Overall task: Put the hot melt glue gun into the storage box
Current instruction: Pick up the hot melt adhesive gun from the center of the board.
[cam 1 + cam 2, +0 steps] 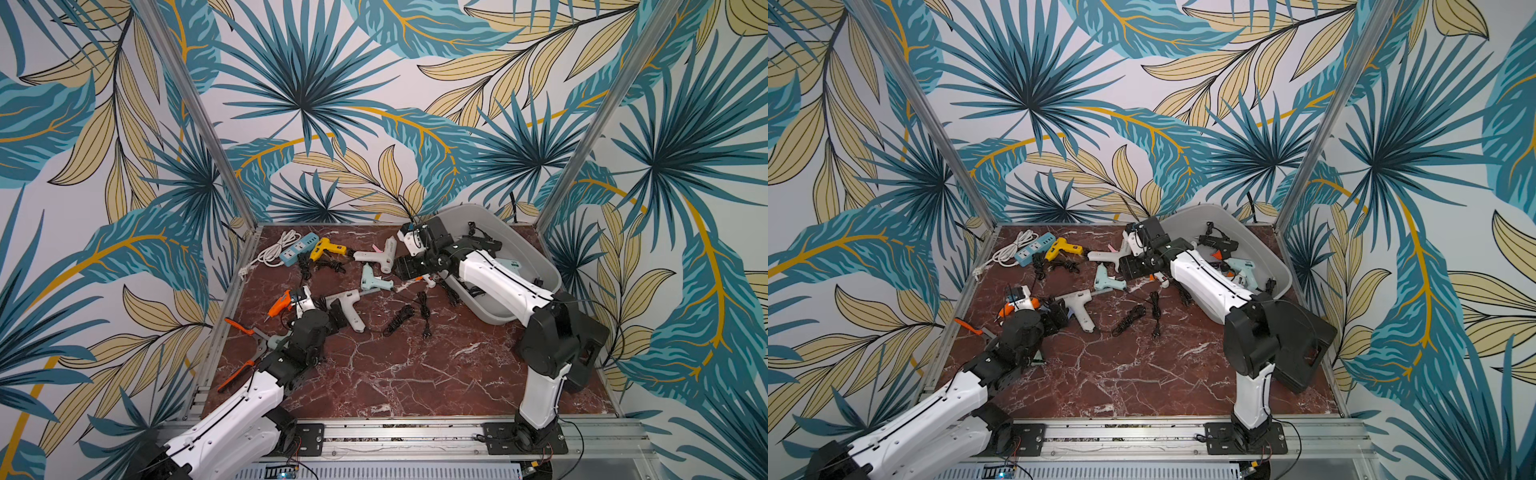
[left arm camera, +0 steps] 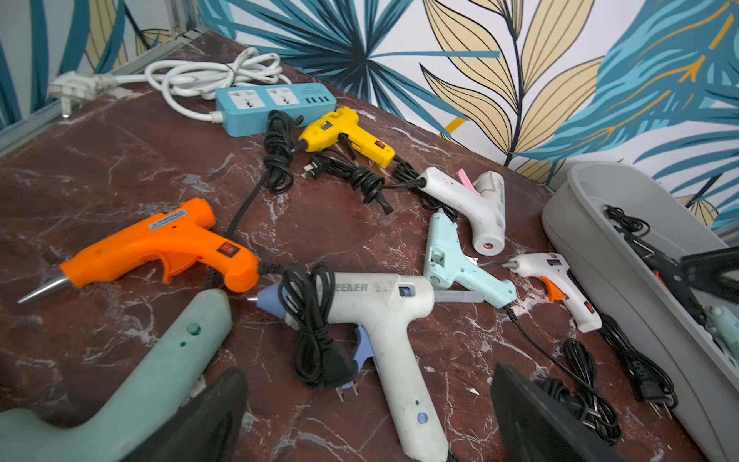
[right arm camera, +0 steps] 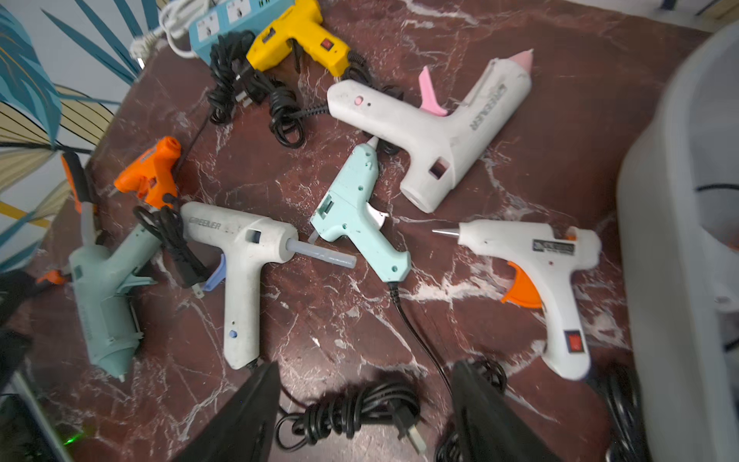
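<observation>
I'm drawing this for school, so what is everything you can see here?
Loose glue guns: seven; yellow, orange, mint, sage, white-pink, white-blue, white-orange; scattered far and left.
Glue guns in storage box: at least two; black, pale blue.
Storage box: one, grey, far right.
Power strip: one, blue with white cord, far left.
Pliers: one, orange handles, left edge.
Case: one, black, right edge.
Table: one, red-brown marble.
Robot arms: two, white-black; left arm and right arm, jaws open.

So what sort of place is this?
Probably a staged robot test cell: aluminium frame post, leaf-print backdrop panels, marble-look tabletop with left arm and right arm bolted to a front rail.
</observation>
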You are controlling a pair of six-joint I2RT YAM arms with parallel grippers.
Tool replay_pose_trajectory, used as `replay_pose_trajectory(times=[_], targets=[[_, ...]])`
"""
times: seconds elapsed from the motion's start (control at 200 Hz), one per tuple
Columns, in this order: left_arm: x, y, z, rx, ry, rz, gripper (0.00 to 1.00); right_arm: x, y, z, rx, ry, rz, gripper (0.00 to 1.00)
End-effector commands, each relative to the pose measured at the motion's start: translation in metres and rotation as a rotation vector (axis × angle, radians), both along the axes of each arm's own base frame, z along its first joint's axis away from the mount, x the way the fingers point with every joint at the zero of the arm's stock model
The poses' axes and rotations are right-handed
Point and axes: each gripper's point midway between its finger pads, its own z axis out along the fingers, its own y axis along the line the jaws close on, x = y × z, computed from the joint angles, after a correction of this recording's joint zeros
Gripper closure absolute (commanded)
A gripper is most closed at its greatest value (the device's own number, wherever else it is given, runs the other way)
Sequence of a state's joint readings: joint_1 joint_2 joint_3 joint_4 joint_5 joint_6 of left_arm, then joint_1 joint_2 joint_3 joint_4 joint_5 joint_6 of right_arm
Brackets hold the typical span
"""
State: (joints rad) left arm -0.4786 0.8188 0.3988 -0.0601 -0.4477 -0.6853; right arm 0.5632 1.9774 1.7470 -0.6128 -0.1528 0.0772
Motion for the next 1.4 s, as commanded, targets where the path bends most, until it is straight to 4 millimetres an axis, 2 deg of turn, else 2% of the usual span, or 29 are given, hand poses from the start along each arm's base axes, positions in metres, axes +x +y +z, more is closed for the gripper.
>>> replay_pose_trajectory(times=[0.0,0.11,0.19,0.326,0.531,0.741,0.992,1.287,1.392], targets=[[-0.007,0.011,-0.013,-0.062,0.029,0.022,0.0,-0.002,0.002,-0.038,-0.177,0.025,0.077,0.29],[-0.009,0.02,-0.02,-0.101,0.033,0.048,0.0,0.011,0.006,-0.063,-0.238,0.042,0.098,0.3],[-0.01,0.023,-0.024,-0.116,0.04,0.051,0.0,0.018,0.011,-0.073,-0.258,0.048,0.112,0.31],[-0.01,0.025,-0.027,-0.121,0.05,0.051,0.0,0.024,0.022,-0.083,-0.245,0.056,0.144,0.32],[-0.008,0.02,-0.028,-0.124,0.058,0.024,0.0,0.039,0.023,-0.101,-0.298,0.038,0.16,0.32],[-0.005,0.015,-0.026,-0.126,0.058,-0.004,0.0,0.05,0.03,-0.119,-0.31,0.045,0.169,0.42],[-0.003,0.01,-0.027,-0.132,0.059,-0.024,0.0,0.036,0.04,-0.133,-0.256,0.121,0.211,0.5],[-0.003,0.008,-0.027,-0.142,0.058,-0.031,0.0,0.001,0.038,-0.147,-0.272,0.203,0.26,0.63],[-0.003,0.009,-0.027,-0.145,0.058,-0.03,0.0,-0.012,0.038,-0.147,-0.281,0.217,0.28,0.64]])
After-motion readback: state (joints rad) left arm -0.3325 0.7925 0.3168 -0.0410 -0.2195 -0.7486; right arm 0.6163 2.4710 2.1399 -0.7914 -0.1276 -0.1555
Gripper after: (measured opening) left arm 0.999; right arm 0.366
